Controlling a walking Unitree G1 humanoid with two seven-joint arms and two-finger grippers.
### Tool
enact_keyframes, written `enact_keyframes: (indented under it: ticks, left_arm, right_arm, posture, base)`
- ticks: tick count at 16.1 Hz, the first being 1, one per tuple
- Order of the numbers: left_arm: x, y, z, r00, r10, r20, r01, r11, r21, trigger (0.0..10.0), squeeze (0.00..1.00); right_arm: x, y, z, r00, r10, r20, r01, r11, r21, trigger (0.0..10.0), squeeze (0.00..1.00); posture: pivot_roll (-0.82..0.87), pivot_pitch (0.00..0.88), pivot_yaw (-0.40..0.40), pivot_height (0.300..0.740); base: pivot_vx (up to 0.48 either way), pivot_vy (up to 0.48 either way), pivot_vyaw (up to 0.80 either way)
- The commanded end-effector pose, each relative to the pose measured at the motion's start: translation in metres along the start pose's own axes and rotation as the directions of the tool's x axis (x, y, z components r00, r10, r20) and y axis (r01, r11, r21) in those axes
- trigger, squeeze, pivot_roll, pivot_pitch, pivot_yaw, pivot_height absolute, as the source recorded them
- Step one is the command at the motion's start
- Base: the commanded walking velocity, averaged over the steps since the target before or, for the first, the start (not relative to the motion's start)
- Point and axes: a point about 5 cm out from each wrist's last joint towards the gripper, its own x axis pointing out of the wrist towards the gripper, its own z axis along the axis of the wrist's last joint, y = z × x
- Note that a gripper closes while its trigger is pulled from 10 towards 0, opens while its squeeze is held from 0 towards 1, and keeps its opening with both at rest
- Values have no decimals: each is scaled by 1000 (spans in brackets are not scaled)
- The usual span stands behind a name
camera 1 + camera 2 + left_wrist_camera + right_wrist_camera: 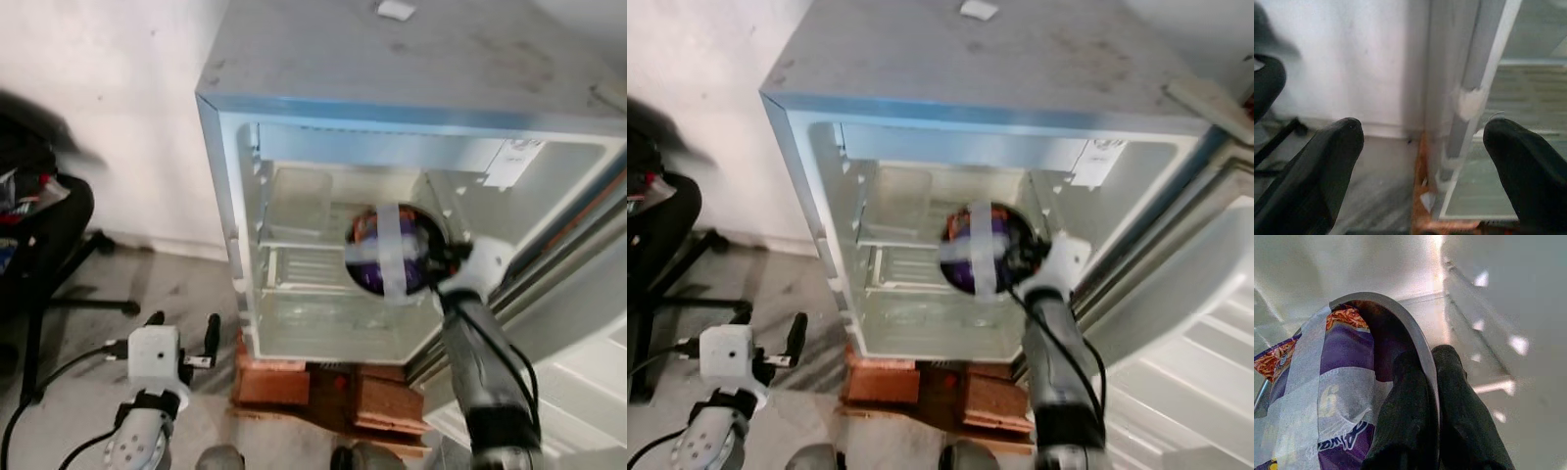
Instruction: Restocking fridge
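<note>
Purple and orange packet (1342,362) crossed by pale tape, grey-rimmed bowl (1415,338), white fridge (323,206), reddish, perhaps brick, blocks (269,382)

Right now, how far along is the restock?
Done: the fridge stands open. In hand: the right hand pinches the rim of a bowl holding a purple packet, already inside the fridge but not set down. Left: placing and releasing it. The left hand hangs open, idle.

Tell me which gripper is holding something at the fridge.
The right gripper, pinching the rim of a bowl inside the fridge. The left gripper hangs open and empty.
</note>
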Motion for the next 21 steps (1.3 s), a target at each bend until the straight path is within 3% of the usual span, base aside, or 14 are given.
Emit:
enact_keyframes:
  ticks: [1, 2, 4, 5, 8, 12, 13, 14, 15, 17, 18, 19, 21]
  left_arm:
    - [-4, 0, 4, 1000, -8, -1, 8, 1000, 18, 10000, 0]
    - [-10, 1, 6, 1000, -2, -8, 3, 1000, 24, 10000, 0]
    - [-16, 2, 8, 1000, 6, -13, -6, 1000, 26, 10000, 0]
    - [-22, 5, 8, 999, 20, -28, -19, 999, 32, 10000, 0]
    - [-36, 10, 10, 998, 37, -52, -35, 999, 40, 10000, 0]
    - [-49, 10, 11, 995, 58, -81, -55, 998, 42, 10000, 0]
    - [-51, 9, 11, 994, 60, -86, -57, 998, 40, 10000, 0]
    - [-51, 9, 12, 994, 61, -89, -57, 998, 39, 10000, 0]
    - [-51, 9, 12, 994, 61, -90, -58, 998, 38, 10000, 0]
    - [-49, 8, 14, 994, 62, -88, -59, 998, 38, 10000, 0]
    - [-49, 8, 15, 994, 65, -85, -62, 997, 39, 10000, 0]
    - [-51, 11, 17, 993, 89, -79, -86, 995, 41, 10000, 0]
    - [-52, 14, 15, 990, 109, -85, -106, 994, 40, 10000, 0]
  right_arm:
    - [9, -3, 4, 999, -38, 11, 38, 998, 40, 10000, 0]
    - [24, 5, 9, 999, -42, 5, 42, 998, 39, 10000, 0]
    - [33, 9, 13, 998, -63, 2, 63, 997, 43, 10000, 0]
    - [43, 11, 21, 996, -91, 1, 91, 992, 92, 10000, 0]
    - [56, 12, 37, 992, -127, 24, 124, 985, 116, 10000, 0]
    - [66, 7, 49, 971, -237, 10, 230, 951, 206, 10000, 0]
    - [67, 5, 52, 964, -265, -3, 256, 929, 266, 10000, 0]
    - [69, 4, 54, 957, -291, -19, 280, 897, 342, 10000, 333]
    - [70, 4, 56, 948, -317, -40, 303, 855, 421, 10000, 1000]
    - [74, 11, 63, 946, -317, -75, 292, 725, 624, 10000, 1000]
    - [75, 15, 64, 951, -299, -73, 271, 700, 661, 10000, 1000]
    - [78, 24, 69, 965, -256, -61, 218, 645, 733, 10000, 1000]
    - [80, 41, 72, 986, -161, -33, 126, 610, 782, 10000, 1000]
  posture:
    - [210, 215, -72, 740]
    - [223, 237, -76, 740]
    - [239, 264, -76, 740]
    - [254, 286, -78, 740]
    - [282, 324, -85, 740]
    - [308, 358, -102, 740]
    - [312, 359, -104, 740]
    - [312, 359, -105, 740]
    - [312, 359, -106, 740]
    - [332, 361, -116, 740]
    - [335, 362, -117, 740]
    - [350, 361, -128, 740]
    - [337, 353, -137, 740]
  base:
    - [0, 0, 0]
    - [0, 0, 0]
    - [0, 0, 0]
    - [0, 0, 0]
    - [0, 0, 0]
    - [0, 0, 0]
    - [0, 0, 0]
    - [0, 0, 0]
    - [0, 0, 0]
    - [0, 0, 0]
    - [0, 0, 0]
    - [0, 0, 0]
    - [0, 0, 0]
